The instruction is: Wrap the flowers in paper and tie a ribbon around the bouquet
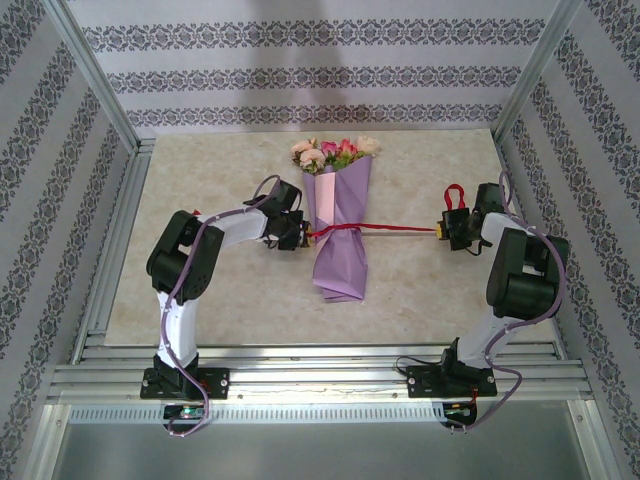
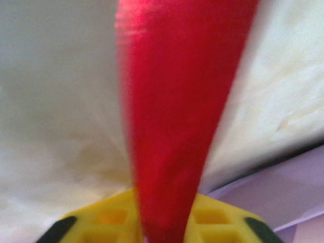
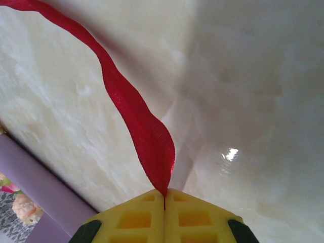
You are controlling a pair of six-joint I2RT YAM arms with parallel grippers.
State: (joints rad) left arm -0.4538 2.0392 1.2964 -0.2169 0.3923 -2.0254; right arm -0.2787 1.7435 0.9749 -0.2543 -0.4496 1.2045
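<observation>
With left gripper [image 1: 299, 238] closing on one end and right gripper [image 1: 446, 230] clamped on the other end of the ribbon [image 1: 385, 228], drawn across the bouquet [image 1: 337, 200] lying mid-table [image 1: 420, 295], could drag it sideways (or crush the thin paper [image 1: 340, 270]) through uneven pulling.

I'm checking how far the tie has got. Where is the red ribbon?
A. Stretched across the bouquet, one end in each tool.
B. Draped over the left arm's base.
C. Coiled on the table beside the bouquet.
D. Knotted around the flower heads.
A: in the top view the ribbon crosses the middle of the bouquet, running from the left tool to the right tool, and the wrist views show it clamped in the right tool and the left tool closing on it.
</observation>
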